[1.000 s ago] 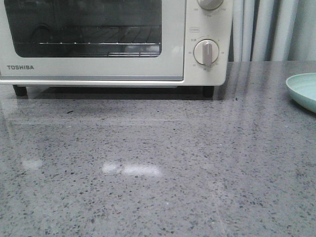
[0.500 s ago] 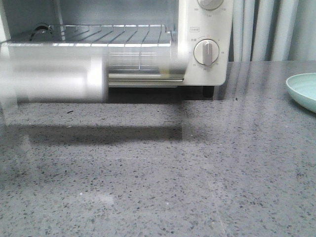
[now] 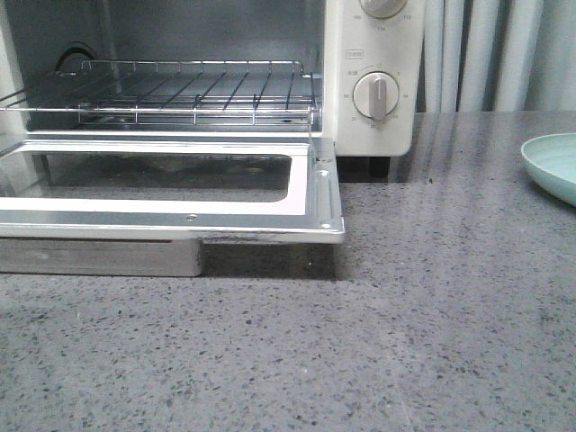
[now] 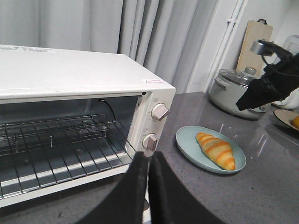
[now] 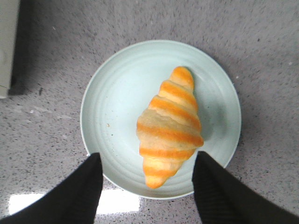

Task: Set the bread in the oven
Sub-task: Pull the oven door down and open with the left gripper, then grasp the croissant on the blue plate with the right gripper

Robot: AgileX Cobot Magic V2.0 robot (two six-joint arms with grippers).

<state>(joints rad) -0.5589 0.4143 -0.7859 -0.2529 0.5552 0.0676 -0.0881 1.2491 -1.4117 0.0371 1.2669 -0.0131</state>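
Oven (image 3: 373, 81): door down flat, wire rack bare.
Bread (image 5: 169, 125): on pale plate (image 5: 117, 88).
Right gripper (image 5: 147, 189): spread wide above bread.
Left gripper (image 4: 147, 186): pinched closed, empty.

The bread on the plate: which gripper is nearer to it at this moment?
Right. The right gripper hangs open directly above the bread on the plate. The left gripper, fingers together, is over by the oven front.
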